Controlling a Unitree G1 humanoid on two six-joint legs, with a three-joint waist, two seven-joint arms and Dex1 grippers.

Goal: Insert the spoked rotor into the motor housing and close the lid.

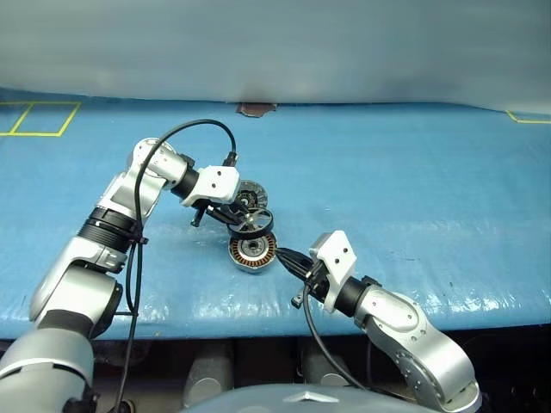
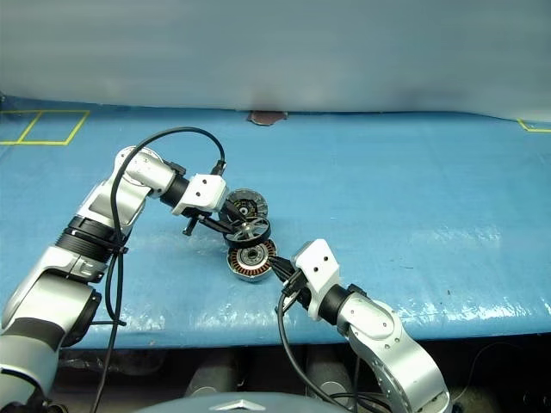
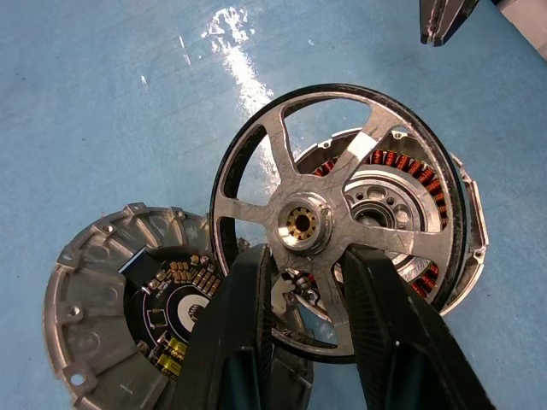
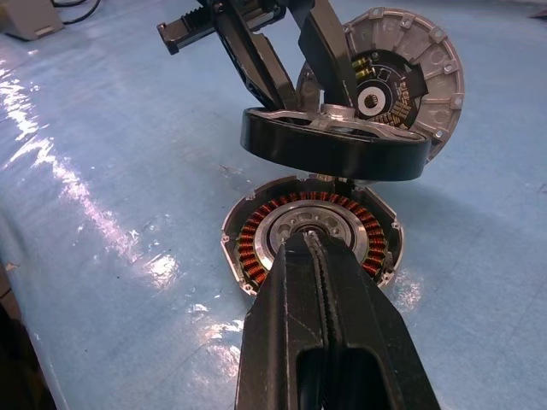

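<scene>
The spoked rotor (image 3: 291,184), a dark-rimmed ring with pale spokes and a brass-centred hub, hangs slightly tilted just above the motor housing (image 1: 251,253). My left gripper (image 3: 308,265) is shut on the rotor, its two black fingers (image 3: 239,325) clamped on the spokes beside the hub. The housing (image 4: 256,239) lies flat on the blue table, its copper windings showing. The lid (image 1: 250,195) lies open behind it, its dark inner face (image 3: 162,299) up. My right gripper (image 4: 312,243) is shut and empty, its tips at the housing's right rim; I cannot tell if they touch it.
A blue cover spans the table (image 1: 413,189), whose front edge runs just below the housing. Yellow tape lines (image 1: 39,119) mark the far left corner. A small brown patch (image 1: 256,108) sits at the back edge. A black cable (image 1: 138,215) loops along my left arm.
</scene>
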